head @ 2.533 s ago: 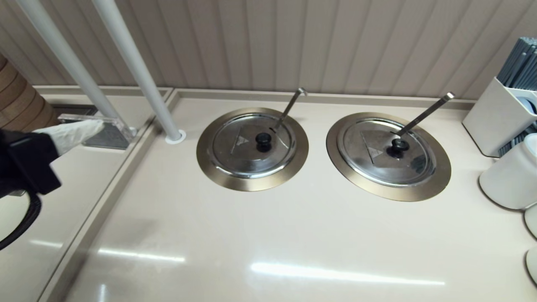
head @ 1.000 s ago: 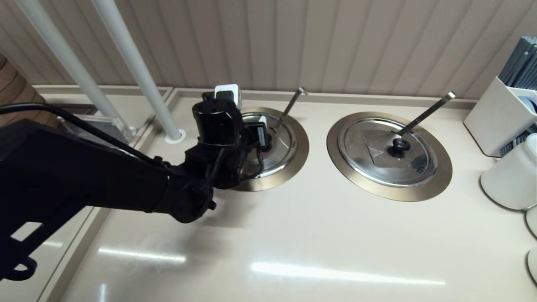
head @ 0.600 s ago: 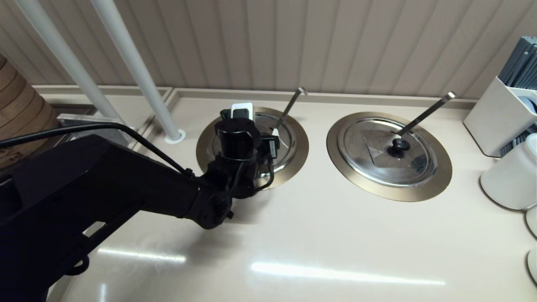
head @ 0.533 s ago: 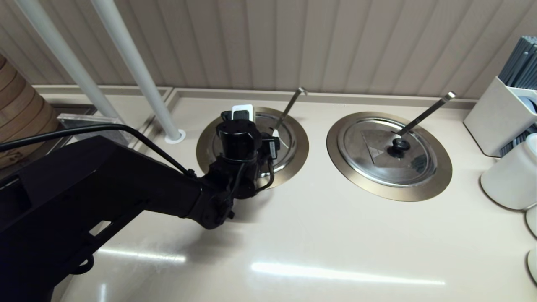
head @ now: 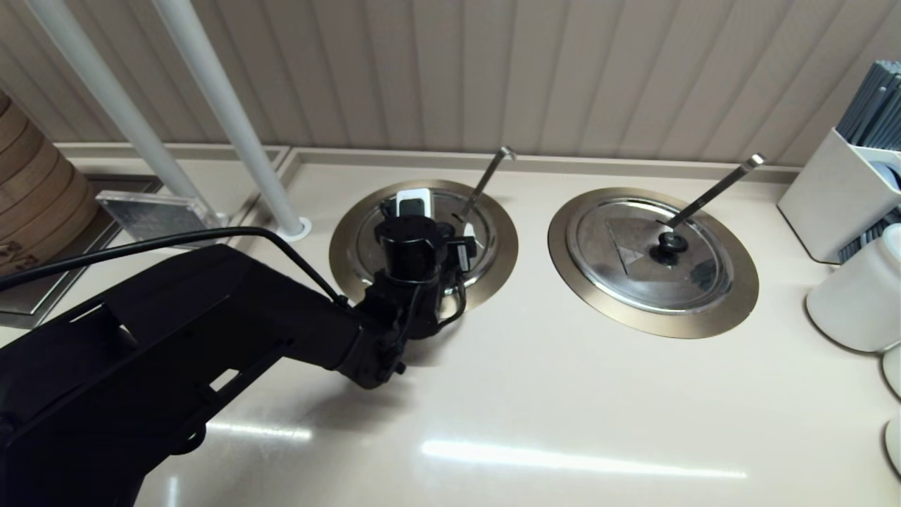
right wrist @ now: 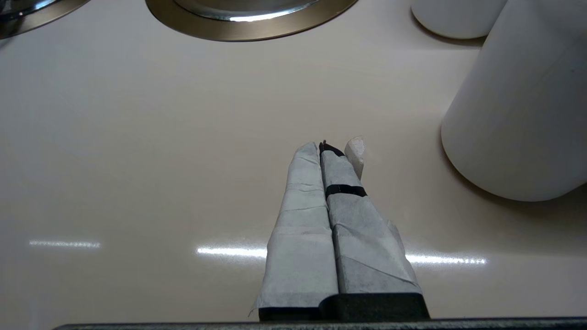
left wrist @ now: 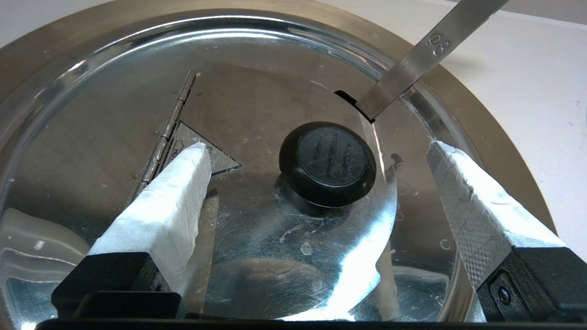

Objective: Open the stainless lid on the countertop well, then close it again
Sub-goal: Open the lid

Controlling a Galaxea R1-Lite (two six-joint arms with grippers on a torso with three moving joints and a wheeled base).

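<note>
Hovering – left claw (left wrist: 316, 149) spread | round black knob (left wrist: 328, 162) | shiny stainless lid (left wrist: 114, 137)

1. Only marking we can actually read is "08", or maybe "80", stamped on the ladle handle (left wrist: 424, 48).
2. The triangular sticker (left wrist: 220, 160) on the stainless lid (left wrist: 257, 256) has print, too small for us.

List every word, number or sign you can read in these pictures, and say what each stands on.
"08" with a small round mark: stamped on the ladle handle, read along its length; the digits are uncertain.
Triangular label on the stainless lid: print half hidden behind a finger of the left gripper, too small to read.
Triangular mark on the other lid: unreadable.
Dark marks on the wooden steamer: unreadable.
</note>
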